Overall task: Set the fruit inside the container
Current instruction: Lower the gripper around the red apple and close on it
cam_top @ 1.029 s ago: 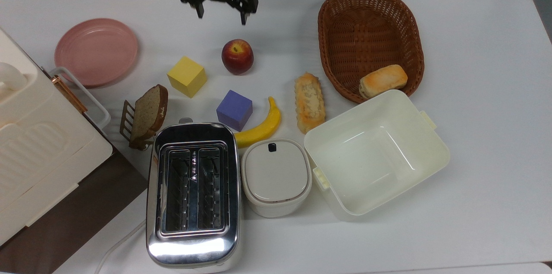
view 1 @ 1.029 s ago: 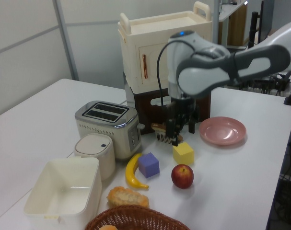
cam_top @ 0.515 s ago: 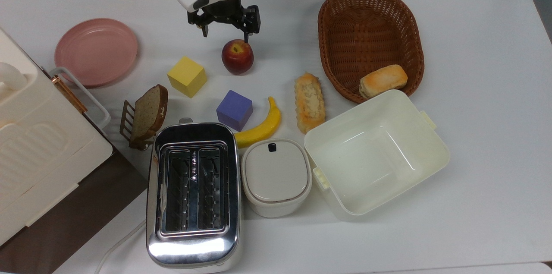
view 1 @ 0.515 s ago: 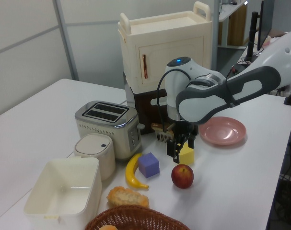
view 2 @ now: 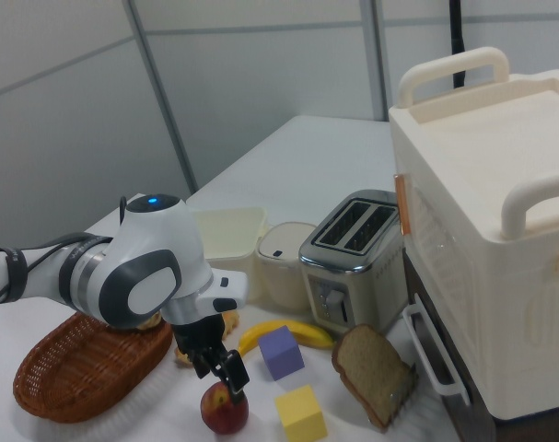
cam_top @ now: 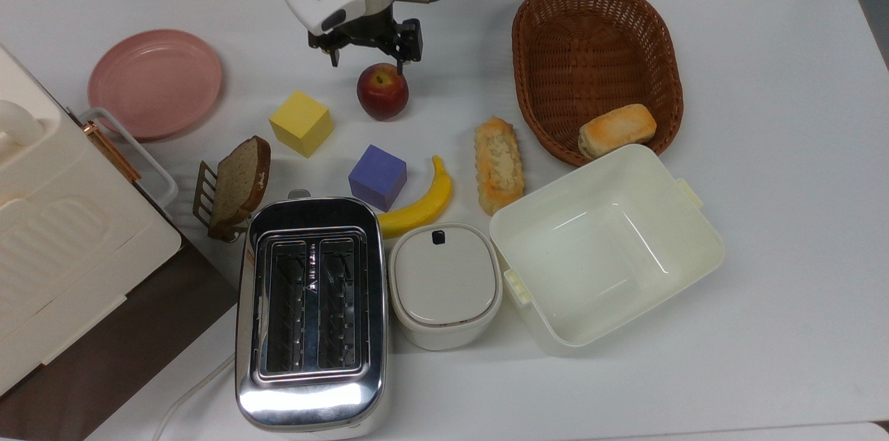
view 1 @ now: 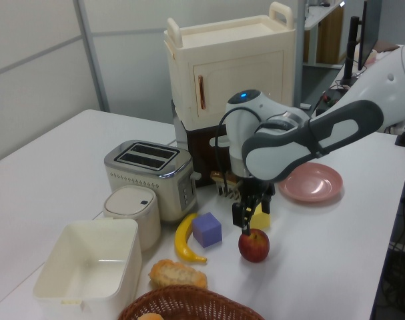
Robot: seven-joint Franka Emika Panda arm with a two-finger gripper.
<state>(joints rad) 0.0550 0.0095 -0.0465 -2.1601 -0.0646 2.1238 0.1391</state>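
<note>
The fruit, a dark-red apple (cam_top: 383, 91) (view 1: 254, 245) (view 2: 224, 410), rests on the white table behind the cubes. My gripper (cam_top: 368, 62) (view 1: 253, 219) (view 2: 226, 373) hangs open just over the apple's far side in the top view, its two black fingers spread wider than the apple. One fingertip (cam_top: 401, 68) sits close to the apple's top edge. Nothing is between the fingers. The container, a cream-white tub (cam_top: 701, 246) (view 1: 52, 280) (view 2: 226, 232), stands empty toward the top view's lower right, well apart from the apple.
Near the apple lie a yellow cube (cam_top: 301, 123), a purple cube (cam_top: 377, 176), a banana (cam_top: 420, 205) and a pastry (cam_top: 497, 164). A wicker basket (cam_top: 549, 31) holds a bread roll. A toaster (cam_top: 310, 309), a lidded box (cam_top: 444, 281) and a pink plate (cam_top: 154, 82) stand around.
The arm has come down and moved toward the apple; the open gripper went from high above the table's far edge to just over the apple. Nothing else moved.
</note>
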